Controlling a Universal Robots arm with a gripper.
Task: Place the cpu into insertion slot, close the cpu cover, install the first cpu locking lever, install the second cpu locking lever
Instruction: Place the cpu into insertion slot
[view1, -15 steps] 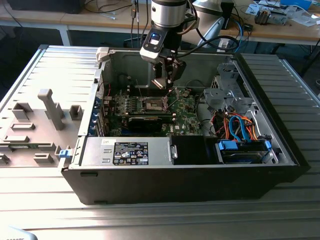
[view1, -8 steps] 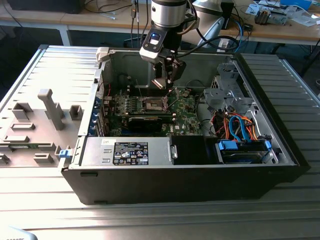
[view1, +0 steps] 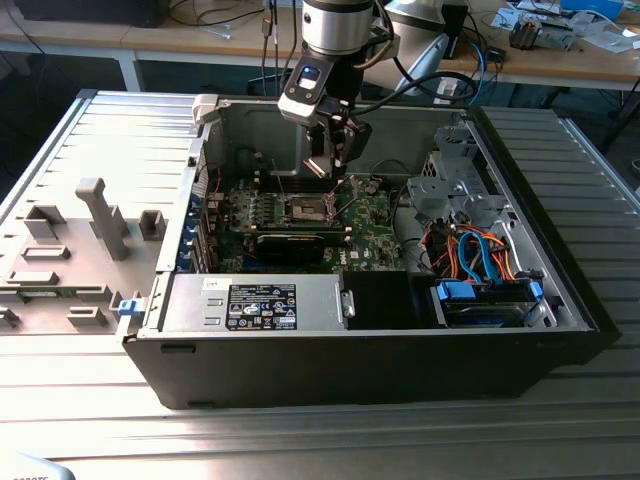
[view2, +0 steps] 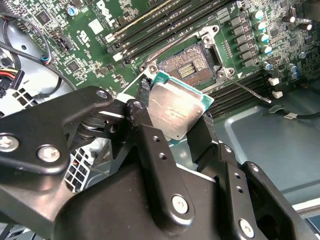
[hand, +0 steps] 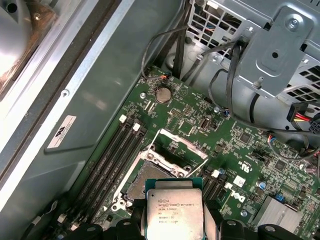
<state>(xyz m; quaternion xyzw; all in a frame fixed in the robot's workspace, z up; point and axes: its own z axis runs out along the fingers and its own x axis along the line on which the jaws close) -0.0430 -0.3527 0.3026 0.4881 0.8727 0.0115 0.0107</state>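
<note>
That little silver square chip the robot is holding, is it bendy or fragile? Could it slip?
The small flat silver-grey metal-topped square chip looks rigid, probably not bendy. Thin and small, so likely light. Its smooth edges, pinched by the black fingers of the end effector, might slip if jolted.

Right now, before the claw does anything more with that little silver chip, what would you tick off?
1. The cpu held in the claw: ok, fingers press two opposite edges.
2. Empty socket: ok, its contacts lie bare.
3. The cpu cover out of the way: ok, it stands raised.
4. Released locking lever: ok, it sticks out free.
5. Chip's corners matched to the socket: cannot tell.
6. Chip level over the socket: cannot tell.
</note>
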